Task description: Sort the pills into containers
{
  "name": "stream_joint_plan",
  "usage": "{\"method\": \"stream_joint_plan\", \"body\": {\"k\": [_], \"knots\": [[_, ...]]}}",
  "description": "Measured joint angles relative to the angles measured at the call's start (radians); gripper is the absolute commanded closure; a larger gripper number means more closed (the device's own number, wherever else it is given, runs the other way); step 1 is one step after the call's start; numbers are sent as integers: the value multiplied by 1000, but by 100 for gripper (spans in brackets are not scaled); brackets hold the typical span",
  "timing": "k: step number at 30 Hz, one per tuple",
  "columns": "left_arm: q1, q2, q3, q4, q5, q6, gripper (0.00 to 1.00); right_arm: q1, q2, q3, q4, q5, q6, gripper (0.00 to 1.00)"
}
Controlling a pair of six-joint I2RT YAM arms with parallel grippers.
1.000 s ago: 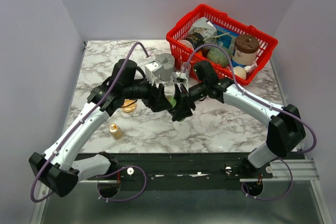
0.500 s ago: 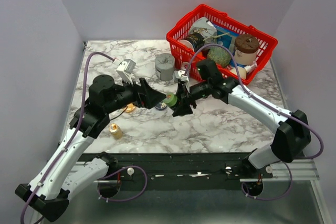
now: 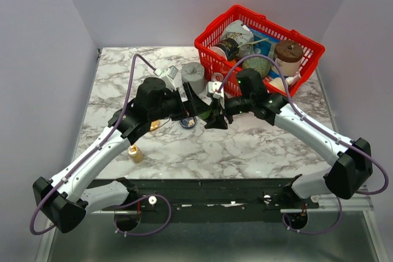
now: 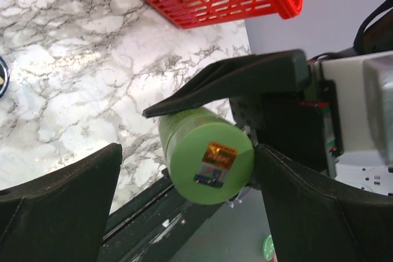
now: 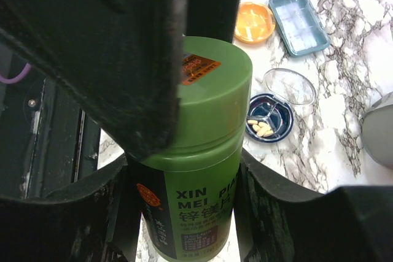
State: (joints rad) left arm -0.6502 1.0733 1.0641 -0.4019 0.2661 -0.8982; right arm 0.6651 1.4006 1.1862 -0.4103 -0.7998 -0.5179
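My right gripper (image 3: 213, 116) (image 5: 182, 173) is shut on the body of a green pill bottle (image 5: 196, 145), held above the marble table (image 3: 245, 145). My left gripper (image 3: 195, 108) (image 4: 187, 167) is open, and its jaws straddle the bottle's green cap (image 4: 209, 156). One finger lies against the cap's side and the other stands well off it. The dark blue dish (image 5: 269, 123) (image 3: 187, 123) holds a few pale pills, with its clear lid (image 5: 289, 85) open beside it. The orange dish (image 5: 253, 23) (image 3: 152, 126) sits further left, partly hidden by the left arm in the top view.
A red wire basket (image 3: 307, 44) of jars stands at the back right. A grey notched round block (image 3: 193, 78) stands behind the grippers. A pale blue rectangular tray (image 5: 299, 21) lies by the orange dish. A small gold object (image 3: 135, 153) stands near the front left.
The left gripper drew back to the left, then returned to the bottle with its wrist turned and jaws round the cap. The right gripper kept hold of the bottle and shifted slightly farther back.
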Motion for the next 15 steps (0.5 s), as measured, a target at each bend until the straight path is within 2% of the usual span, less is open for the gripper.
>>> {"method": "stream_joint_plan", "body": {"k": [3, 9, 15], "knots": [[-6, 27, 44, -10, -20, 1, 12, 2, 0, 0, 0, 2, -3, 85], [-7, 64, 106, -53, -49, 23, 26, 2, 2, 0, 0, 3, -6, 85], [-13, 81, 131, -106, -57, 49, 31, 2, 13, 0, 0, 7, -6, 85]]}}
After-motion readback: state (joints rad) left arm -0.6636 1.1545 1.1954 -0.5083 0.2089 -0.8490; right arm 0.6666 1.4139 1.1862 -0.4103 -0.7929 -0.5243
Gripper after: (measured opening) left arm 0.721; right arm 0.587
